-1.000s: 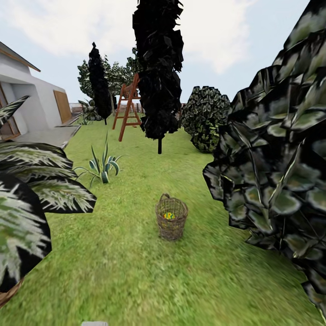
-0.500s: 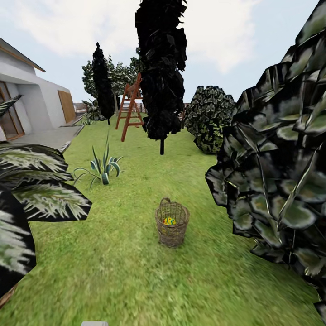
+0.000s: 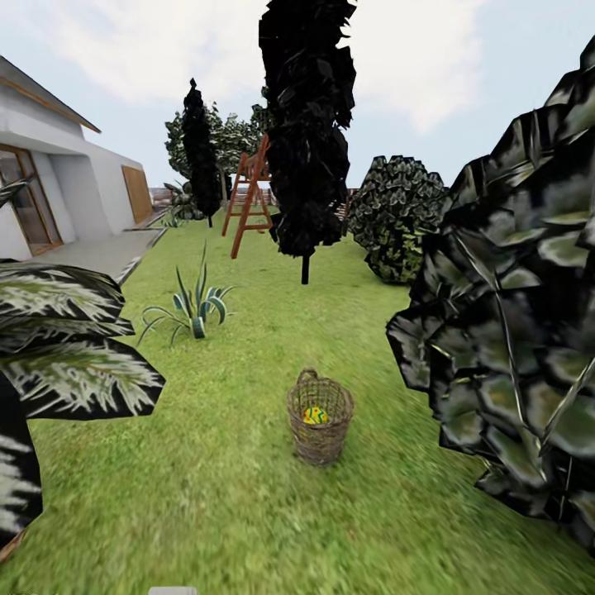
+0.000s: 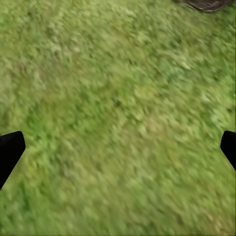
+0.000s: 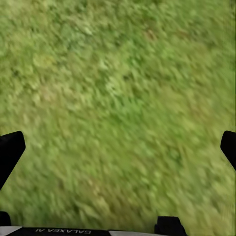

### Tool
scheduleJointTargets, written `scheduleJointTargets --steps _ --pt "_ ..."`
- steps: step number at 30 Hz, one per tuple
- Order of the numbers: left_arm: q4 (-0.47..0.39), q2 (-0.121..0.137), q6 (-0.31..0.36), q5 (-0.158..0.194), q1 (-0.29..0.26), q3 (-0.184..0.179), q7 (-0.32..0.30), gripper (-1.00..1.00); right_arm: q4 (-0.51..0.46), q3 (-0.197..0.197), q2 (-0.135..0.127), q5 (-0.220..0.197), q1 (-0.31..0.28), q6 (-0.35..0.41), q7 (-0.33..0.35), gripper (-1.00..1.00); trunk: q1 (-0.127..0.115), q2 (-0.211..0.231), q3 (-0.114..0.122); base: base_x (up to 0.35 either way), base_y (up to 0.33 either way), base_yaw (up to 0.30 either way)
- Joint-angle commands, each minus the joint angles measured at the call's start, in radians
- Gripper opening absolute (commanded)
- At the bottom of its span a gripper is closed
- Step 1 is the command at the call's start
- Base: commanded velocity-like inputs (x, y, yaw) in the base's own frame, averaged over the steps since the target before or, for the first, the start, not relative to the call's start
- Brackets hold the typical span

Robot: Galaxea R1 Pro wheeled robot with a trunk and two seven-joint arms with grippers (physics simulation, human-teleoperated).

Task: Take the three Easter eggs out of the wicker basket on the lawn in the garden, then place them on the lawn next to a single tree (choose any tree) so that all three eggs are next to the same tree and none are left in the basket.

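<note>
While I look out from the head camera, the wicker basket [image 3: 320, 417] stands upright on the lawn [image 3: 215, 496], and I take it as my landmark. At least one Easter egg [image 3: 315, 415], yellow with coloured bands, lies inside it; I cannot count more. Right of the basket, a big dark shrub with pale green blocky leaves [image 3: 512, 347] crowds the grass and narrows that side. Left of the basket, striped palm fronds [image 3: 66, 347] reach in from the edge. Beyond the basket to the left sits a spiky agave-like plant [image 3: 194, 306]; farther behind it rise a black-leaved tree [image 3: 307, 132], a rounded bush [image 3: 397, 215], an orange-brown playset frame [image 3: 252, 194] and the white house [image 3: 58, 190]. Open grass runs from the near edge up to the basket and around its left side. My left pincer [image 4: 118, 147] hangs over bare grass, fingers spread wide apart, a dark brown rim at the frame's corner. My right pincer [image 5: 118, 147] is likewise spread wide over grass.
</note>
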Motion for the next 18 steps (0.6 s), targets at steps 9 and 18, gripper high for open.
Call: scheduleJointTargets --steps 9,18 --pt "-0.003 0.000 0.006 0.001 0.000 -0.001 0.001 1.00 -0.002 0.001 0.000 -0.001 0.000 0.003 -0.001 1.00 0.001 -0.001 -0.001 0.187 -0.002 0.063" --pt "-0.003 0.000 0.006 0.001 0.000 -0.001 0.002 1.00 -0.002 0.001 0.000 -0.001 0.000 0.003 -0.001 1.00 0.001 -0.001 -0.001 0.161 0.000 0.003"
